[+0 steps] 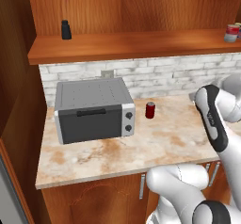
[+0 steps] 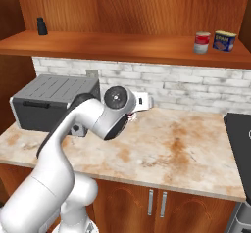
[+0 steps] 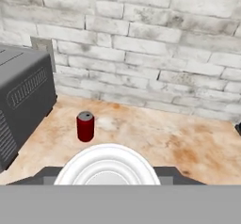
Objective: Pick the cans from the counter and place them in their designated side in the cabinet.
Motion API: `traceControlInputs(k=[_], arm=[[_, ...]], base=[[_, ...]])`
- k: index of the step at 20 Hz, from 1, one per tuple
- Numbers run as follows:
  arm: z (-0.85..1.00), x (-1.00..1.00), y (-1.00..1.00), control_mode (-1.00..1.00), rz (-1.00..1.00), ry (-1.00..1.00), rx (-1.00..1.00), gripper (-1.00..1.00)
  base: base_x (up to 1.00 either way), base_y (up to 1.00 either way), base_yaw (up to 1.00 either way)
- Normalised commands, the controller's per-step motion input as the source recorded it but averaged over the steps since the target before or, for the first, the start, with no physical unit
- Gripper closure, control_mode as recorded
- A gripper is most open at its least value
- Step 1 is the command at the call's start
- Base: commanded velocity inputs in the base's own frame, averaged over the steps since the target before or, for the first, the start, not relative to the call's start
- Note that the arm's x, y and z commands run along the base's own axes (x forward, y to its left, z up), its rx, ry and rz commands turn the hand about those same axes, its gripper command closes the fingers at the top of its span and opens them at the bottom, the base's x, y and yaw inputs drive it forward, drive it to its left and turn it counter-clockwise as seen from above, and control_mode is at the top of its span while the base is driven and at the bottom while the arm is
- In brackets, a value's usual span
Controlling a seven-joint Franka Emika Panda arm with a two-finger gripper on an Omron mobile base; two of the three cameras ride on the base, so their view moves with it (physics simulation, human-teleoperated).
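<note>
A plain dark red can [image 1: 150, 109] [image 3: 85, 126] stands on the counter [image 1: 155, 145] [image 2: 186, 144], just right of the toaster oven. My gripper [image 2: 142, 101] [image 3: 107, 173] reaches level toward the brick wall, a little right of that can. It is shut on a can whose round silvery top [image 3: 107, 164] covers the fingertips in the hand view. A red-and-white labelled can [image 2: 201, 42] [image 1: 231, 32] stands at the right end of the cabinet shelf [image 2: 122, 46] [image 1: 127, 46].
A grey toaster oven [image 1: 92, 109] [image 2: 49, 100] [image 3: 21, 105] fills the counter's left. On the shelf, a small black bottle [image 1: 66, 29] [image 2: 42, 26] stands far left and a blue-labelled can [image 2: 224, 40] far right. A dark stovetop [image 2: 240, 144] borders the counter's right end.
</note>
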Motion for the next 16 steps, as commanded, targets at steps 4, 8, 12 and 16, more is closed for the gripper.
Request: traceControlInputs(k=[4,8,12,16], arm=[[0.35,-0.41,-0.20,-1.00,-0.01,0.00,-0.01,1.00],[0.28,-0.49,-0.18,-1.00,-0.02,0.00,-0.01,1.00],[0.25,-0.46,-0.15,-1.00,-0.02,0.00,-0.01,1.00],[0.28,-0.40,-0.10,-1.00,-0.01,-0.01,-0.01,1.00]], base=[[0.00,0.00,0.00],[0.00,0.00,0.00],[0.00,0.00,0.00],[0.00,0.00,0.00]])
